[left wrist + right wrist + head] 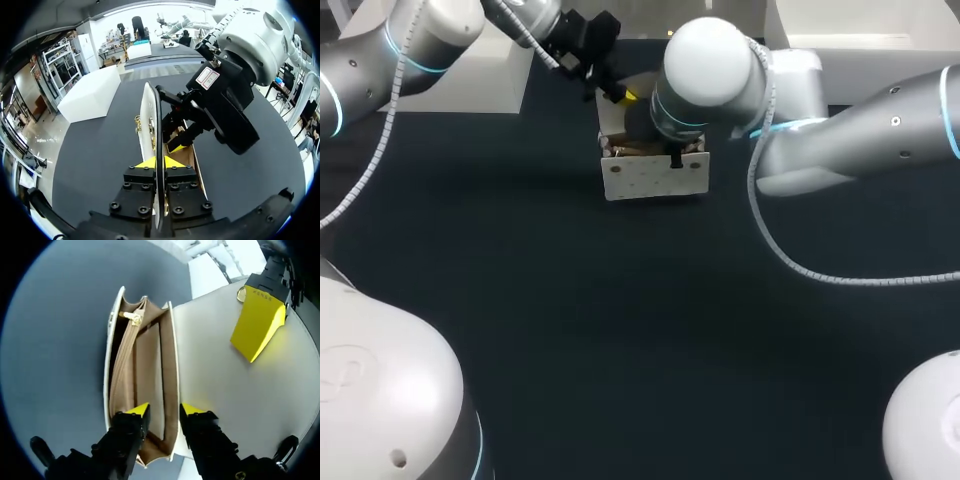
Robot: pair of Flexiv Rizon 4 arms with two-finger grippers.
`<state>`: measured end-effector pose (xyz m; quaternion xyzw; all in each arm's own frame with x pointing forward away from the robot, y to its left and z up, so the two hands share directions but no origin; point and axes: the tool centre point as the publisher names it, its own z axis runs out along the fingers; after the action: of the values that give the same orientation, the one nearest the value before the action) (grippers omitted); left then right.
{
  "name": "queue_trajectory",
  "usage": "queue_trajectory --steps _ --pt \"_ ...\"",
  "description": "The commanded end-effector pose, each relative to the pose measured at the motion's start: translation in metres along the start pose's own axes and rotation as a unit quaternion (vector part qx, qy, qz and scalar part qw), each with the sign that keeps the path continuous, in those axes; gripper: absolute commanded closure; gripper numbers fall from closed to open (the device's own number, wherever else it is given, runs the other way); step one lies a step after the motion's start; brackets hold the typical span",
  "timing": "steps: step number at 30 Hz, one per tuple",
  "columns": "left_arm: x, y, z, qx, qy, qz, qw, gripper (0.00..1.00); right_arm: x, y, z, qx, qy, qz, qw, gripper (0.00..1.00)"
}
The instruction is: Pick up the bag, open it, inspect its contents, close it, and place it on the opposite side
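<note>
White handbag (655, 172) with a tan lining, standing upright on the dark counter (620, 330) near the middle of its far part, its mouth open upward. A white block (485, 75) sits on the counter beyond it, toward the left arm's side.

Left arm (420, 40): enters from the far left corner and slants down toward the back of the handbag. Its tool (157, 162) is closed on the edge of the raised white flap (150, 115). The two yellow tips meet on the flap's dark rim from either side, and the flap stands on edge, running straight out ahead of the fingers. In the right wrist view one of these yellow tips lies against the flap's inner face.

Right arm (880, 130): comes in from the right, bends at a large white wrist joint directly above the handbag, and points its tool (165, 410) down at a slant at the opening. The fingers stand apart and grip nothing – one yellow tip hangs over the tan interior, the other over the flap just outside the rear wall, which runs between them.

Interior, seen from the right wrist: a tan zipped pocket along the front wall, with a gold zip pull (131, 316) at its far end – contents are not distinguishable.
</note>
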<state>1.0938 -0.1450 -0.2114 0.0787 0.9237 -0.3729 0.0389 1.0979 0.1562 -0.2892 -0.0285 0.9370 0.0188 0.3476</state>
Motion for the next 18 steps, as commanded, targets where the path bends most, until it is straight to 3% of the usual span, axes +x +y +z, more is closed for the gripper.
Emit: queue_trajectory --steps 1,18 --pt "0.006 -0.003 -0.003 0.003 -0.003 0.003 1.000 1.00 -0.003 -0.002 0.003 0.003 0.004 0.003 1.000 0.64" --pt "-0.004 0.013 0.001 -0.013 -0.010 -0.017 1.000 1.00 -0.014 -0.010 -0.042 0.024 -0.073 0.032 0.997 0.79"
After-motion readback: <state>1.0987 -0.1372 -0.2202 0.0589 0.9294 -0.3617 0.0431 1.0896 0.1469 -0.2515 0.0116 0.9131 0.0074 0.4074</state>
